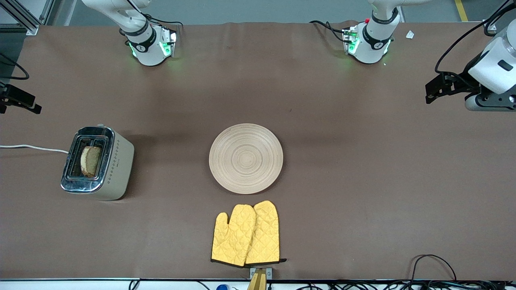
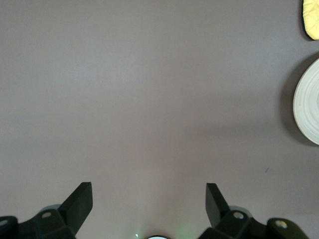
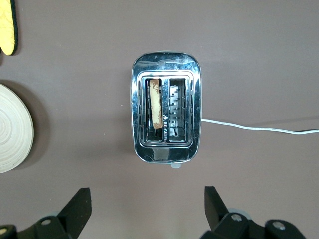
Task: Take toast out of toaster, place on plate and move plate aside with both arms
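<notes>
We see the light brown toast slice (image 3: 157, 103) upright in the chrome toaster (image 1: 96, 163) near the desk's (image 1: 363, 181) right-arm edge; the round beige ringed plate (image 1: 246, 158) sits mid-desk. Left pincer (image 2: 149, 201) and right pincer (image 3: 148, 205) hover spread, empty.

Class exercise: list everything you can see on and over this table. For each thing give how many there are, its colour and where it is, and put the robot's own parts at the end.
toaster: one, silver and beige, toward the right arm's end of the table.
toast: one slice, light brown with a darker crust, standing in one slot of the toaster; the other slot is empty.
cord: one, white, running from the toaster off the table edge.
plate: one, pale beige with ring grooves, mid-table, bare.
oven mitts: two, yellow quilted, overlapping, nearer the front camera than the plate.
table: one, brown surface.
left gripper: one, black, open, over bare table.
right gripper: one, black, open, over the table beside the toaster.
</notes>
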You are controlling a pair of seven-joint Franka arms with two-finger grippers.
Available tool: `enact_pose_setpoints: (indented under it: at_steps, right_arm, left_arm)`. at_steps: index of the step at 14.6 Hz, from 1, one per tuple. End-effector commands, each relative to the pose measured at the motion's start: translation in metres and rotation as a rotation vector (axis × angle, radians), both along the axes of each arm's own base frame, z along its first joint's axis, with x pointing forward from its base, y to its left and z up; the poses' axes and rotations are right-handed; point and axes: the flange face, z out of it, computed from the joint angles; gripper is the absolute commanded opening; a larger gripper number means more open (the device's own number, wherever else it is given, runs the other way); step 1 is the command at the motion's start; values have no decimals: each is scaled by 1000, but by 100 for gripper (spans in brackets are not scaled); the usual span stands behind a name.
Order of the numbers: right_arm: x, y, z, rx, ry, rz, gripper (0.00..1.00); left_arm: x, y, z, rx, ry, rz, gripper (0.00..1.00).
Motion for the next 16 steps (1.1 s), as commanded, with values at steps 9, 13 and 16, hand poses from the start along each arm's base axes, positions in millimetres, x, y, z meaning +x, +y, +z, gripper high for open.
enact_pose_setpoints:
  at_steps: [9, 13, 16]
  right_arm:
    - [-6, 1, 6, 12, -14, -13, 100]
    - [-6, 0, 5, 10, -13, -14, 100]
    - [-6, 2, 6, 12, -13, -11, 100]
  left_arm:
    - [2, 5, 4, -11, -8, -5, 100]
    - [2, 5, 4, -14, -8, -7, 100]
    - [2, 5, 4, -14, -7, -1, 100]
